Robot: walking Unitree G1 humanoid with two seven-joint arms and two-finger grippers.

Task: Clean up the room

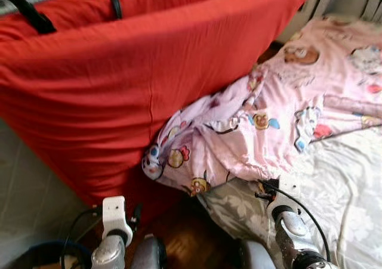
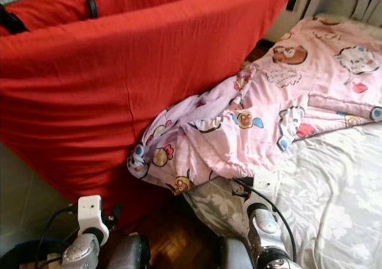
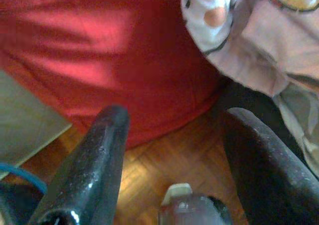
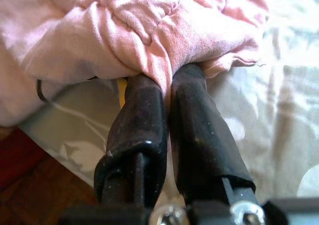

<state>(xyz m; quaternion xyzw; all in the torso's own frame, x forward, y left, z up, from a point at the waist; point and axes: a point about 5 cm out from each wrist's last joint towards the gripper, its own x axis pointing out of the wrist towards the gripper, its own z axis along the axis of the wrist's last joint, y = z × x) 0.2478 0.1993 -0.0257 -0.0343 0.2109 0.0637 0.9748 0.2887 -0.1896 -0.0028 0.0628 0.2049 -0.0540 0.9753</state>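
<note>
Nearest you, the left gripper [image 3: 172, 150] hangs low above the parquet floor [image 3: 149, 175], its two black fingers [image 3: 92, 170] spread wide apart with nothing between them. A blue-rimmed bin [image 1: 36, 251] shows at the lower left corner of the head views, just beside the left arm.

Your right gripper [image 4: 167, 93] rests at the near edge of the bed, its fingers [image 4: 142, 120] pressed together and pinching a bunched fold of the pink cartoon-print blanket [image 1: 280, 114]. Beneath it lies the grey floral sheet [image 1: 346, 191] covering the bed.

The blanket spreads from that pinched fold across the bed toward the far right, one corner drooping over the bed's left edge against the red mattress [image 1: 137, 84].

The red mattress stands tilted on its side to the left of the bed. A black strap [image 1: 30, 9] crosses its upper left.
</note>
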